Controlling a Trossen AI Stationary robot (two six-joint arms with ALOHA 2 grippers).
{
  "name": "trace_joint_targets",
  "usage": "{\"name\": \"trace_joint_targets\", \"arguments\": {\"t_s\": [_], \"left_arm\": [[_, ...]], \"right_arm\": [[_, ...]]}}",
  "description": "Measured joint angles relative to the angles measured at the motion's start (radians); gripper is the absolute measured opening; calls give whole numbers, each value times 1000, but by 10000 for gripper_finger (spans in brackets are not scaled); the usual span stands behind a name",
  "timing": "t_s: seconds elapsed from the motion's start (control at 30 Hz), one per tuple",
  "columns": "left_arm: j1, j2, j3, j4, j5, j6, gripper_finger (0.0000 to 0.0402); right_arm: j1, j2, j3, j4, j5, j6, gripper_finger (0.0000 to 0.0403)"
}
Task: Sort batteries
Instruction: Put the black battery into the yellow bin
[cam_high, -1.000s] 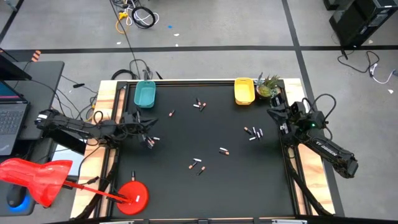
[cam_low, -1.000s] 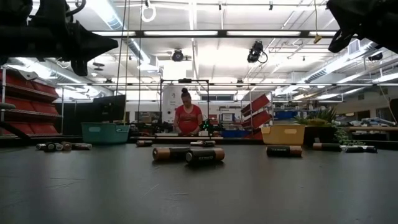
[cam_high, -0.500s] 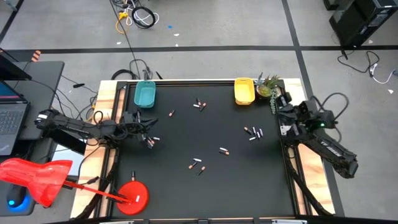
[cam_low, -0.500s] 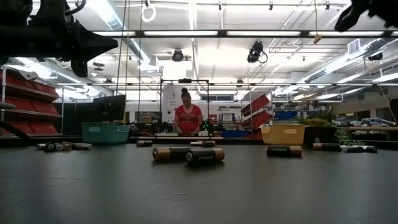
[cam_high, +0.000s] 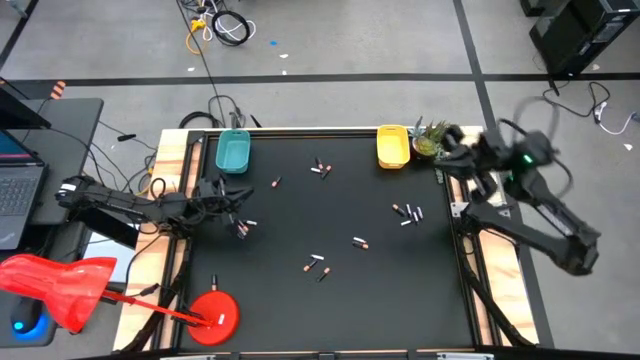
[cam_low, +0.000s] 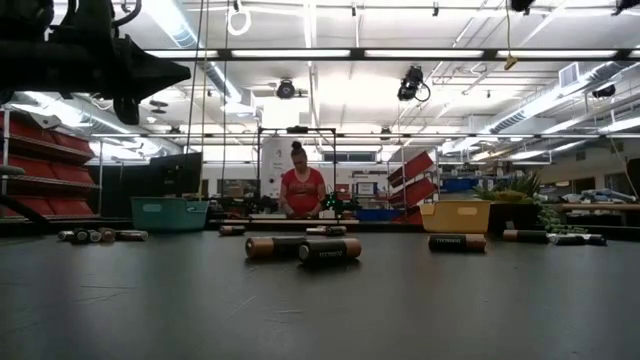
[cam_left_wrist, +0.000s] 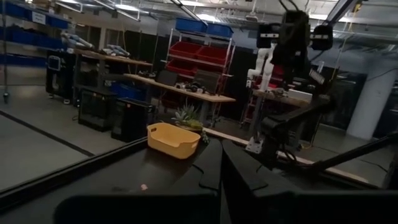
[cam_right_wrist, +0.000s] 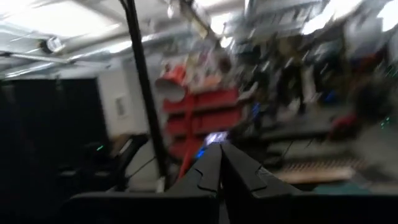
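Several batteries lie scattered flat on the black mat (cam_high: 300, 300): three near the far edge (cam_high: 320, 167), a group at the right (cam_high: 408, 213), others near the middle (cam_high: 360, 241) (cam_high: 316, 263) and several by the left arm (cam_high: 246, 225). The low view shows them lying on their sides (cam_low: 300, 247). The teal tray (cam_high: 233, 152) and the yellow tray (cam_high: 392, 146) stand at the far edge. My left gripper (cam_high: 243, 203) hovers shut over the mat's left side, holding nothing (cam_left_wrist: 221, 163). My right gripper (cam_high: 447, 134) is raised by the far right corner, shut and bare (cam_right_wrist: 219, 163).
A small potted plant (cam_high: 430, 138) stands right of the yellow tray, close under my right gripper. A red stand (cam_high: 213, 312) sits at the near left corner. A laptop (cam_high: 20, 190) lies left of the table. A person (cam_low: 301, 190) stands far behind the table.
My right gripper has risen well above the mat and swung toward the far right corner, over the plant; in the low view it has left the picture's top. The batteries lie where they were.
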Motion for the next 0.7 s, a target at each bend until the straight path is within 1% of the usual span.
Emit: {"name": "trace_joint_targets", "arguments": {"t_s": [0.13, 0.2, 0.37, 0.53, 0.6, 0.7], "left_arm": [[0, 0, 0, 0, -1, -10, 15], [0, 0, 1, 0, 1, -29, 15], [-1, 0, 2, 0, 13, -34, 15], [-1, 0, 2, 0, 13, -39, 15], [-1, 0, 2, 0, 13, -50, 15], [-1, 0, 2, 0, 13, -53, 15]], "right_arm": [[22, 180, 68, 7, -218, 1, 6], [51, 223, 75, 14, -257, -10, 7], [153, 248, 41, 24, -275, -92, 16], [314, 234, -20, 26, -272, -130, 15], [382, 213, -57, 27, -224, -154, 15], [490, 177, -149, 70, -97, -187, 15]]}}
